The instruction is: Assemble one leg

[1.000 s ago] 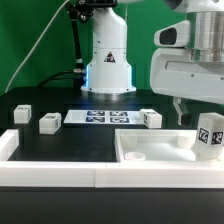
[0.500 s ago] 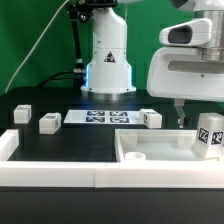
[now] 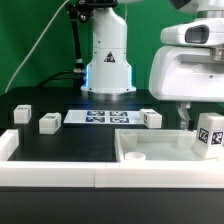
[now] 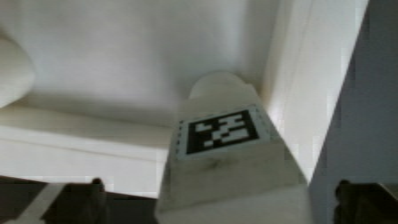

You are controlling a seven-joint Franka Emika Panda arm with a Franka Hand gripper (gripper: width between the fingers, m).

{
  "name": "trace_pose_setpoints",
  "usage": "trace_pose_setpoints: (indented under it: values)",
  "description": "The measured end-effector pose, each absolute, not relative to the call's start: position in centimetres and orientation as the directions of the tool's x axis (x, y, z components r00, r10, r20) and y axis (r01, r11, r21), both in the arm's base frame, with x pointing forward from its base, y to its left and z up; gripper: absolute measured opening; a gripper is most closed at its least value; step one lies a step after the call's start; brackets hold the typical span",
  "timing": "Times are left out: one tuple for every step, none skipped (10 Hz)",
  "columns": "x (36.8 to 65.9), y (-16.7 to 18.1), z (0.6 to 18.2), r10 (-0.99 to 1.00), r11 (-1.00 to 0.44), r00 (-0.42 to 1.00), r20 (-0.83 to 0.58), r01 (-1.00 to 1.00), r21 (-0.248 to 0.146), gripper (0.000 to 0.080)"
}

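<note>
A black matte table top [image 3: 60, 138] fills the scene, edged along its near side by a low white plastic border [image 3: 55, 172]. At the back stands the arm's broad white base column [image 3: 106, 55]. The arm's bulky white wrist housing [image 3: 192, 70] hangs at the exterior view's right. Under it lies the large flat white square plastic part with recesses and a raised rim [image 3: 150, 148], set against the near border. The thin flat white marker board [image 3: 100, 118] lies on the table behind that part. The leg [image 3: 210, 135], a small white oblong plastic block with black-and-white square tags, stands upright on the large white part at the exterior view's right. The wrist view shows it just beside the raised rim, though contact cannot be told. The two-finger gripper [image 4: 222, 198] is spread wide. Its dark fingertips [image 4: 82, 196] flank the leg on both sides with a clear gap to it, gripping nothing. Three more small white tagged blocks rest on the table: a far block [image 3: 22, 113] and a nearer block [image 3: 49, 122] at the exterior view's left, and a third block [image 3: 151, 119] just off the marker board's other end
</note>
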State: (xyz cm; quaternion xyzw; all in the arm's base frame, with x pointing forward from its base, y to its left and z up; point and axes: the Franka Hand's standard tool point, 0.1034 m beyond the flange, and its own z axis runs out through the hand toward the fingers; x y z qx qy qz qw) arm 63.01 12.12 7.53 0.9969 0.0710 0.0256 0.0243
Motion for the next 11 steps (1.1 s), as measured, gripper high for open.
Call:
trace_pose_setpoints:
  values:
    - [63.00, 12.11, 7.51, 0.143, -0.989, 0.989, 0.047, 0.140, 0.052, 0.0513]
    - [62.99, 12.13, 7.50, 0.123, -0.991, 0.991, 0.048, 0.121, 0.050, 0.0372]
    - [62.98, 12.14, 7.48, 0.106, -0.993, 0.993, 0.049, 0.104, 0.049, 0.0290]
    - [62.98, 12.14, 7.47, 0.091, -0.995, 0.995, 0.049, 0.089, 0.048, 0.0290]
    - [62.98, 12.12, 7.45, 0.035, -0.999, 0.998, 0.051, 0.033, 0.044, 0.0290]
    - [63.05, 12.01, 7.41, -0.116, -0.993, 0.992, 0.056, -0.117, 0.021, 0.0290]
    - [63.08, 11.95, 7.36, -0.247, -0.969, 0.967, 0.060, -0.248, -0.002, 0.0290]
    - [63.11, 11.77, 7.33, -0.380, -0.925, 0.923, 0.059, -0.379, -0.022, 0.0290]
    - [63.10, 11.60, 7.30, -0.488, -0.873, 0.871, 0.051, -0.486, -0.042, 0.0290]
    - [63.06, 11.52, 7.25, -0.593, -0.805, 0.804, 0.045, -0.591, -0.054, 0.0290]
    - [63.01, 11.46, 7.23, -0.705, -0.709, 0.708, 0.040, -0.703, -0.057, 0.0290]
